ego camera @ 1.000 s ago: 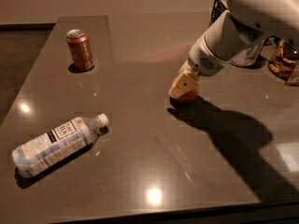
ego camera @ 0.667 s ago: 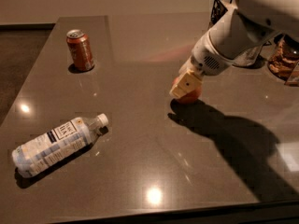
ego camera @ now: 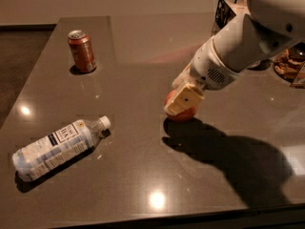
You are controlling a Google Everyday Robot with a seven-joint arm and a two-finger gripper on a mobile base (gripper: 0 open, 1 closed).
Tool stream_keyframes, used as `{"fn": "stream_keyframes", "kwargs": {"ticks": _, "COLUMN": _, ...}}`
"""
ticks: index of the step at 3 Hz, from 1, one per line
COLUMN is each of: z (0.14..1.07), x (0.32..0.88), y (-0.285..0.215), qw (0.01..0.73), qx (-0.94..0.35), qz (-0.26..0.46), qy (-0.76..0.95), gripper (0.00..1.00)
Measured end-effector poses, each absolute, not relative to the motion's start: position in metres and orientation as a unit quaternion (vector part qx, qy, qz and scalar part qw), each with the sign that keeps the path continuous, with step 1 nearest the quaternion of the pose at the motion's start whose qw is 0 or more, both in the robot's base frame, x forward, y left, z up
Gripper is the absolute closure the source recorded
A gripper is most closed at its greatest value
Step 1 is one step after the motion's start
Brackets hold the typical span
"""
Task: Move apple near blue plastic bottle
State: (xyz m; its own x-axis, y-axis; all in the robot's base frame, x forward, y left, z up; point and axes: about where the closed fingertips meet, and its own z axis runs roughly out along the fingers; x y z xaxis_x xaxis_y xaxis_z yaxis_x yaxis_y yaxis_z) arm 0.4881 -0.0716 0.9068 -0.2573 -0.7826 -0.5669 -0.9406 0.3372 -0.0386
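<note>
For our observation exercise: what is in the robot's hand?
The apple is held in the hand, just over the table. Only its red lower edge shows; the hand covers its top.

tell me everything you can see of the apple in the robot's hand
The small round red-orange apple is held just over the dark glossy tabletop, right of centre and well apart from the clear plastic bottle lying at the left. Its skin looks smooth and reddish. Only its left edge and lower part show, because the robot's beige hand covers its top and front. No stem is visible. A dark shadow spreads from it toward the front right.
</note>
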Motion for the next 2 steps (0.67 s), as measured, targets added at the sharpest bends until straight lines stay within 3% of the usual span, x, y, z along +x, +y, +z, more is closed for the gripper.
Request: {"fn": "stream_keyframes", "kwargs": {"ticks": 2, "z": 0.905, "x": 0.442, "y": -0.002, "qw": 0.259, "qx": -0.591, "qz": 0.21, "qy": 0.735, "gripper": 1.0}}
